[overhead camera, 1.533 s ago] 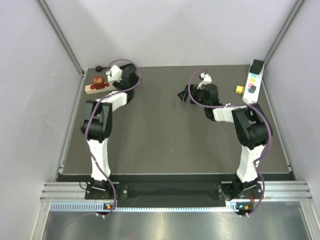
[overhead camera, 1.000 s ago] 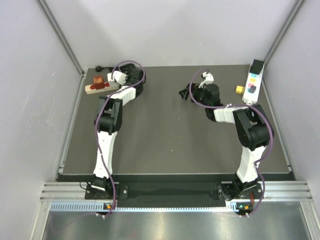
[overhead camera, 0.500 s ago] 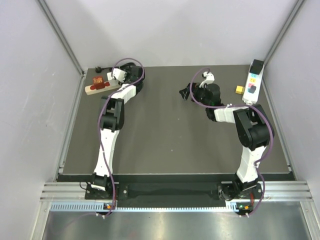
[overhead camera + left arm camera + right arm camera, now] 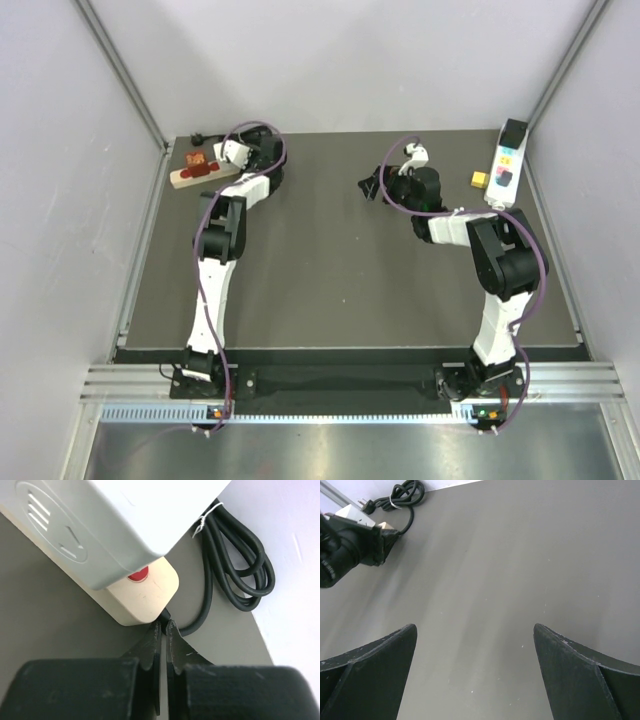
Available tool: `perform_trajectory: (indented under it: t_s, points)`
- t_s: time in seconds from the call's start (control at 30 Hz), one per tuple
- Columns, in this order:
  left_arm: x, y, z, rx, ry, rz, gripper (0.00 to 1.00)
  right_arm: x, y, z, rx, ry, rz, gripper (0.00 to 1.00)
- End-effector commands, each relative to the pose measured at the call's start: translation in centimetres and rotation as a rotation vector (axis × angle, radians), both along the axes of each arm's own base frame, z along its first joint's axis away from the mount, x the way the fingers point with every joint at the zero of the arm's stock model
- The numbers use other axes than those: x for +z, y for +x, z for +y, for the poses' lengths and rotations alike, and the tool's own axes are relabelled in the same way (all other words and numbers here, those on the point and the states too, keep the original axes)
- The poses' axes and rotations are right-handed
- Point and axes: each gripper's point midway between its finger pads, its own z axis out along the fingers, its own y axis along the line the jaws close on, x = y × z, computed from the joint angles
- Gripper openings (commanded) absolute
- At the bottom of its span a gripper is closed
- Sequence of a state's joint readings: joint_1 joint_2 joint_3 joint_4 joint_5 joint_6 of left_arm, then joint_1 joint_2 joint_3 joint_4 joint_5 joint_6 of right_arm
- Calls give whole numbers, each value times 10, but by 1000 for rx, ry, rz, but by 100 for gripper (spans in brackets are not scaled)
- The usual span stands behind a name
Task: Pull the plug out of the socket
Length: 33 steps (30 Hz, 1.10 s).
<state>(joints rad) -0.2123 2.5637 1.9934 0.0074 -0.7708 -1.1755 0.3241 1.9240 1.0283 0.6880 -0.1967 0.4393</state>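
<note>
None done yet; your left gripper (image 4: 161, 630), pinched together and empty, sits beside the power strip (image 4: 145, 592); plug (image 4: 197, 160) looks seated; right gripper (image 4: 474, 627) spread apart

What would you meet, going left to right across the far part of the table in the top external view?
The power strip → right gripper → yellow block → white box with coloured buttons.
</note>
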Motion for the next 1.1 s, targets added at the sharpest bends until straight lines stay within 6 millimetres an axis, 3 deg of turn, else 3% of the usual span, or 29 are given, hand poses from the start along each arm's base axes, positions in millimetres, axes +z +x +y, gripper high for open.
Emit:
perform_trajectory:
  t_s: [0.0,0.03,0.07,0.1,0.13,0.17,0.2,0.23,0.27,0.3,0.37,0.5,0.57,0.67,0.8,0.83,0.87,0.93,0.97,1.03,1.07]
  points:
    - [5,-24,2,-79,52,83,0,34,11,3,11,30,-82,100]
    - [6,-30,3,-92,58,89,0,36,12,4,14,33,-81,100]
    - [25,-34,2,-104,62,66,0,31,12,5,18,30,-63,100]
    - [14,-49,2,-115,69,94,0,30,12,6,21,29,-58,100]
    - [17,-55,0,-121,72,88,0,31,13,6,24,32,-58,100]
    - [36,-61,-1,-136,81,63,0,29,12,7,26,34,-50,100]
    - [23,-78,-1,-143,88,99,0,29,12,8,32,36,-49,100]
    - [27,-83,-4,-151,88,91,0,30,11,10,37,43,-46,100]
    - [44,-90,-6,-154,87,67,0,29,10,13,51,46,-43,100]
    - [35,-104,-13,-176,93,95,0,29,10,15,58,51,-39,100]
    - [46,-114,-22,-199,93,81,0,29,8,23,89,61,-32,100]
    - [42,-136,-61,-272,61,89,0,28,1,45,159,88,-14,99]
    - [43,-139,-81,-304,45,75,0,25,0,51,174,96,-5,99]
    - [51,-135,-132,-399,28,46,0,20,-2,55,188,107,14,99]
    - [55,-119,-170,-489,16,36,0,18,-1,54,187,93,18,99]
    - [47,-116,-176,-513,18,55,0,20,0,54,187,91,15,99]
    - [58,-108,-185,-542,18,36,0,18,0,53,188,90,21,99]
    - [57,-105,-200,-624,-2,45,7,17,1,53,188,92,27,99]
    - [59,-103,-201,-660,2,46,22,14,2,53,189,90,36,99]
    - [70,-106,-223,-829,3,11,33,14,5,52,188,92,41,99]
    - [67,-110,-227,-876,8,10,56,12,5,52,189,91,49,99]
